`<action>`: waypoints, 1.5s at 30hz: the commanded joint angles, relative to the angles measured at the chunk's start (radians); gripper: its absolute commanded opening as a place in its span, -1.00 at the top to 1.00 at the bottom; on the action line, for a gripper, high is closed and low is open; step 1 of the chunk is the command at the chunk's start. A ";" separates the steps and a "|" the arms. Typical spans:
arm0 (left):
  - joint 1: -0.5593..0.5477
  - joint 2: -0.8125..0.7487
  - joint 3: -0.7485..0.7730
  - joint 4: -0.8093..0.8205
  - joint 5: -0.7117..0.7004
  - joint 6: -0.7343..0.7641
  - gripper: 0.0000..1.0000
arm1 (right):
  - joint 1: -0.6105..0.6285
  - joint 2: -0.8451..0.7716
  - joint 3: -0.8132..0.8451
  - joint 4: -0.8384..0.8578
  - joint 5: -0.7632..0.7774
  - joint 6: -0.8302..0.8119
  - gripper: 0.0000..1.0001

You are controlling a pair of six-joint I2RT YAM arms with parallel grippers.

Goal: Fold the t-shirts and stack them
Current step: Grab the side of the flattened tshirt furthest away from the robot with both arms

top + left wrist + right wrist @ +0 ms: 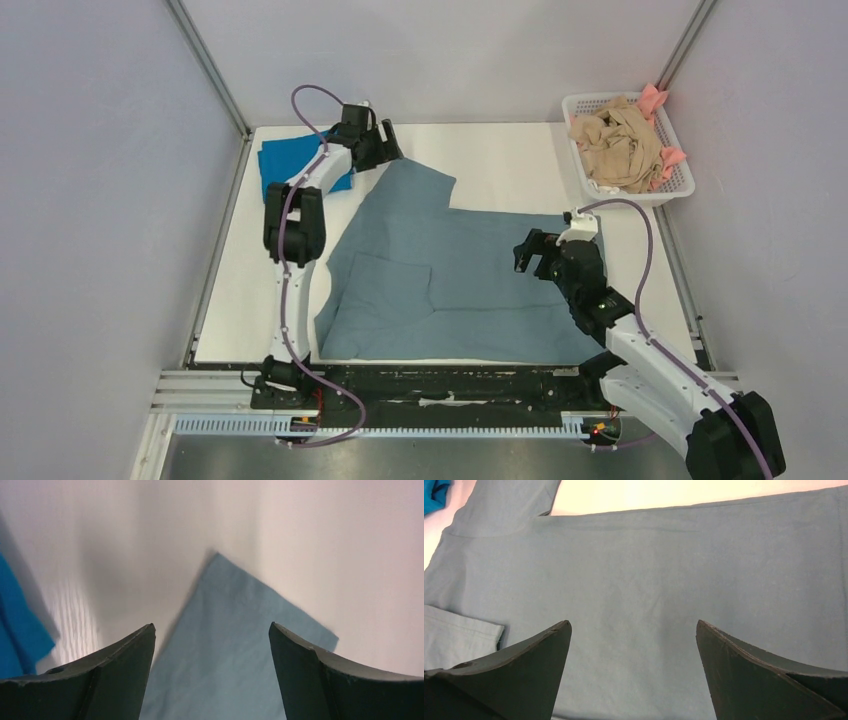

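Because the large dusty grey-blue cloth t-shirt (pixel 470 280), spread across the white table (pixel 510 165), is limp and light, we judge a pinch at sleeve edge or hem best. Left gripper (pixel 388 148) over its far sleeve, right gripper (pixel 532 262) over its body: both jaws apart, empty. Bright blue folded t-shirt (pixel 283 160): far left corner.

Robotics lab cell, grey panel walls (pixel 100 200), aluminium frame rails (pixel 200 390), white table (pixel 500 160)

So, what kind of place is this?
Probably a laboratory test cell: grey panels wall in the white table, the left arm and right arm are bolted to a metal rail, and t-shirts wait in a basket.
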 commanded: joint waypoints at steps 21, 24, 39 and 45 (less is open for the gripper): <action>-0.039 0.270 0.261 -0.084 0.252 -0.124 -0.58 | -0.004 0.057 -0.038 0.114 0.038 -0.021 -0.96; -0.058 0.273 0.282 -0.151 0.134 -0.105 -0.40 | -0.003 0.054 -0.043 0.106 0.037 -0.023 -0.96; -0.074 0.248 0.345 -0.265 -0.045 -0.020 0.96 | -0.012 0.119 0.062 -0.089 0.262 -0.030 -0.96; -0.060 0.163 0.262 -0.268 -0.180 0.044 0.95 | -0.035 0.299 0.236 -0.233 0.390 -0.012 -0.96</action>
